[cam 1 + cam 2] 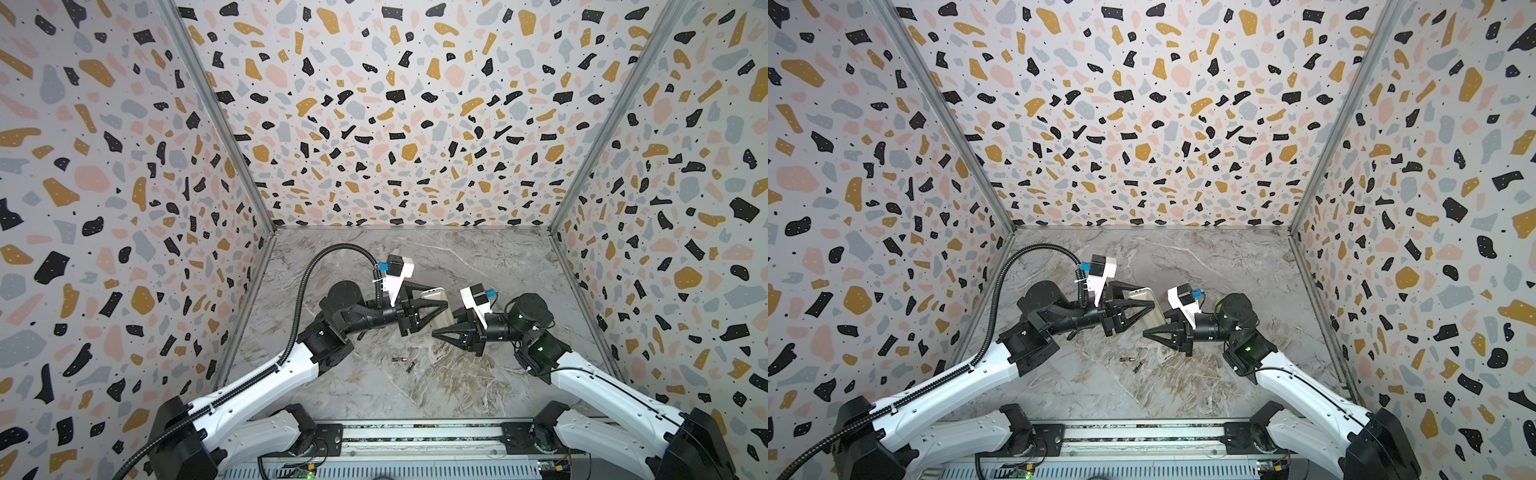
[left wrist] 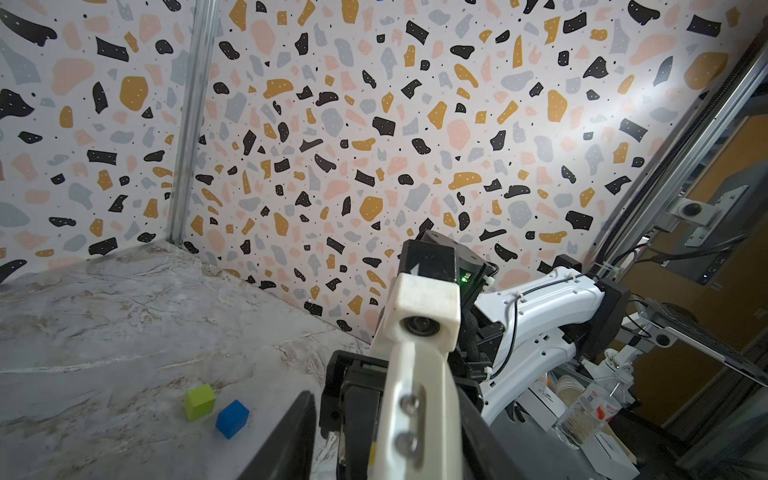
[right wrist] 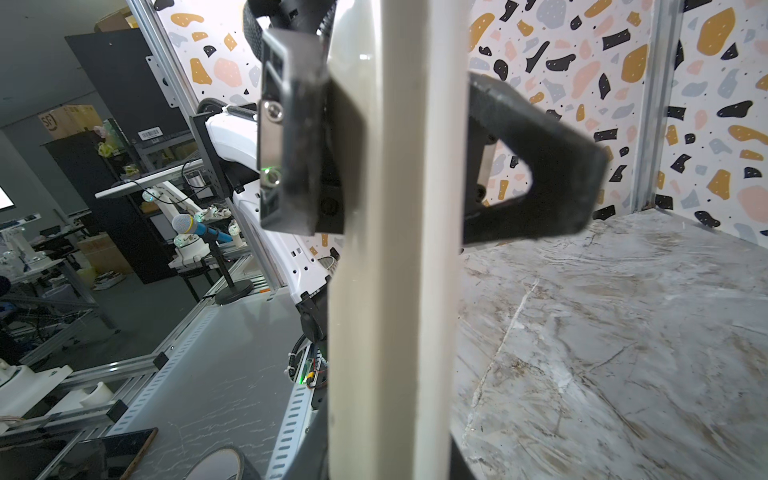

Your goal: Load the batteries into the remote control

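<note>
— Above the middle of the table, what is that pale bar between the two arms?

— That is the remote control, held up clear of the marble. In both top views it shows as a short cream strip running far to near. How steeply it tilts I cannot tell.

— Which arm has it?

— The right gripper reaches in from the right and is clamped on the near end. In the right wrist view the remote stands close before the lens, coming out from that gripper's hold.

— And the left gripper?

— It comes in from the left and straddles the far part. The right wrist view shows one of its fingers at each side of the remote, close against it. Whether they press on it or only stand beside it, I cannot tell.

— Where are the batteries?

— Both lie flat on the marble, nearer than the grippers and a little left of the remote, apart from it. One lies left to right. The other, just beside it on its near right, is slanted.

— Anything else on the table?

— The left wrist view shows a green cube and a blue cube just beside each other.
</note>
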`<state>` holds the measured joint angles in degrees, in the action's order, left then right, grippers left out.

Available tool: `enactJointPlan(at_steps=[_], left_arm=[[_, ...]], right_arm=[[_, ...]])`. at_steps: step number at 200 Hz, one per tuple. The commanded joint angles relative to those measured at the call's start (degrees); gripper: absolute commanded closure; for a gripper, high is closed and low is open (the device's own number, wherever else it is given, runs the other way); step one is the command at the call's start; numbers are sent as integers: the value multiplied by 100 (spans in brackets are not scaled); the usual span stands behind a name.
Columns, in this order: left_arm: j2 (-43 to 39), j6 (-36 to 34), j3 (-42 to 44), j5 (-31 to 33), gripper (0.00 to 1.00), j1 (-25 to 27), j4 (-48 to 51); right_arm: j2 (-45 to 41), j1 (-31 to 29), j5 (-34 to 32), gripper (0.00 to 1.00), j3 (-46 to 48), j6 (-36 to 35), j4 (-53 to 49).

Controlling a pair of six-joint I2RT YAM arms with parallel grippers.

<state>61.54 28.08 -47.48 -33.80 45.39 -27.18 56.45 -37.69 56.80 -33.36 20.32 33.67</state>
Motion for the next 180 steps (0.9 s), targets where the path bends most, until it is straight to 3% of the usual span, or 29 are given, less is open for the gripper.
enactJointPlan(at_steps=[1,25,81,103,125,138,157,180], left_arm=[[29,27,-68,-130,52,14,-368],[94,32,-76,-124,59,31,-391],[187,8,-156,-178,91,47,-243],[176,-60,-156,-105,96,45,-90],[124,-97,-179,52,100,41,128],[128,-256,-295,292,100,40,563],[215,-616,-661,664,100,11,1584],[406,-721,-999,963,100,-226,2494]], right_arm=[[-2,-44,209,100,-56,1,269],[-2,-52,239,100,-58,46,358],[33,-54,259,100,-74,40,362],[51,-54,214,82,-90,4,256],[4,-91,4,47,-148,-234,-153],[-60,-141,-213,34,-208,-519,-550],[-180,-295,-775,27,-288,-1019,-1208],[-287,-555,-1765,27,-336,-1563,-1850]])
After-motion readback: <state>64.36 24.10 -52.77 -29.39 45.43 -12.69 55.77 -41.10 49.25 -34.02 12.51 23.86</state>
